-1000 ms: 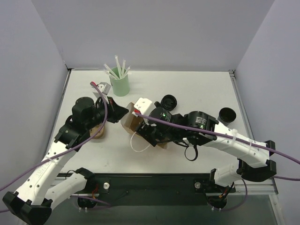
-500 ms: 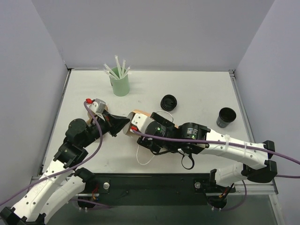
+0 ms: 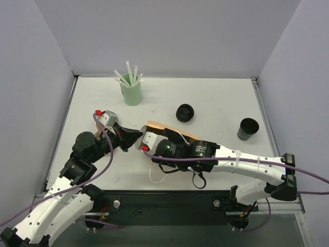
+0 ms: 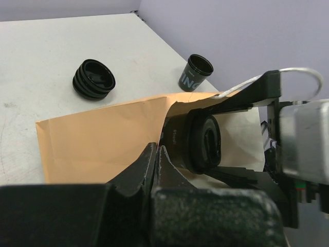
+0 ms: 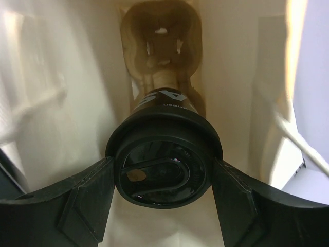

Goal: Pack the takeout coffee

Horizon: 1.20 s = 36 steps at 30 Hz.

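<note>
Starting from above, a brown paper bag (image 3: 165,127) is seen standing upright on the table (image 3: 221,98). Its open end is pinched by the left claw (image 3: 139,135), which is closed tight on the paper rim. The right arm is reached into that opening; its claw and the coffee are hidden from this view.

From the left wrist, the coffee (image 4: 198,144) is seen just inside the bag's mouth, lidded and tilted base down.

From the right wrist, the right claw (image 5: 163,167) is shown clamped on the cup just below the lid, spread to the cup's width. The cup's long axis is lined up with the claw, base pointing straight ahead and lid toward the camera. A pulp carrier (image 5: 160,46) is seen deeper in the bag, directly beyond the base; whether they touch cannot be told. The coming push is judged to run along that axis and to fall to the right arm.
</note>
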Each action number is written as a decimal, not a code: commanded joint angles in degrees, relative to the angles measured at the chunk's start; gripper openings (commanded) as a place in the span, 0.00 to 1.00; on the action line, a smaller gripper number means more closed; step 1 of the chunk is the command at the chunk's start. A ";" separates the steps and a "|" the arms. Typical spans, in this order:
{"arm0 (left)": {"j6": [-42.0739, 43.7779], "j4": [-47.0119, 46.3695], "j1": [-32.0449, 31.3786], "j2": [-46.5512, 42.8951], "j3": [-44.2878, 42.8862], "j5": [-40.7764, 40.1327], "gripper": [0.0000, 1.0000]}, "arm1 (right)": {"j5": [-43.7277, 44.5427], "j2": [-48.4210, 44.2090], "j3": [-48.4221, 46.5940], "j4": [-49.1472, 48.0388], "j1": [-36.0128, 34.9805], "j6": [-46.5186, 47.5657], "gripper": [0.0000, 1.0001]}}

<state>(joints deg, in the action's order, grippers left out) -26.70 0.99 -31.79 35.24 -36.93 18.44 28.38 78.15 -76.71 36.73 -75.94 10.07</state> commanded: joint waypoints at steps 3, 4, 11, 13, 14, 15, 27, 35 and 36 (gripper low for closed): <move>0.33 -1.08 -0.11 -0.53 -0.51 1.60 0.00 | 4.40 -1.16 5.51 -6.05 2.99 3.99 0.54; 0.24 -1.08 -0.11 -0.35 -0.60 2.04 0.00 | 3.79 -1.16 6.65 -7.62 3.86 4.43 0.54; -0.02 1.81 -0.20 -0.09 -0.34 1.96 0.00 | -1.83 -0.81 11.05 -15.28 7.47 4.96 0.54; 0.07 2.08 -0.20 -0.18 -0.43 1.95 0.00 | -2.36 -0.37 11.49 -16.94 8.00 4.79 0.54; 0.07 2.34 -0.11 -0.18 -0.51 1.87 0.00 | -3.24 -0.02 12.10 -17.48 8.44 4.61 0.54; -0.02 2.43 -0.11 -0.09 -0.43 1.78 0.00 | -3.68 -0.01 12.28 -18.09 8.62 4.44 0.54; -0.28 2.61 -0.20 1.23 -0.69 1.51 0.00 | -6.41 1.83 15.62 -21.17 11.08 4.08 0.54; -0.02 4.10 -0.20 0.18 -0.16 -0.15 0.00 | -5.44 0.87 9.30 -17.22 11.26 5.93 0.54; -0.28 4.02 -0.20 -0.17 0.45 -0.33 0.00 | -5.70 0.60 8.95 -16.44 11.17 6.54 0.54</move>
<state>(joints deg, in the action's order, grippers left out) -26.74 4.95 -31.79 36.40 -36.69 18.70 21.80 79.83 -63.35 17.78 -64.90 14.87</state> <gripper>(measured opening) 0.022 0.694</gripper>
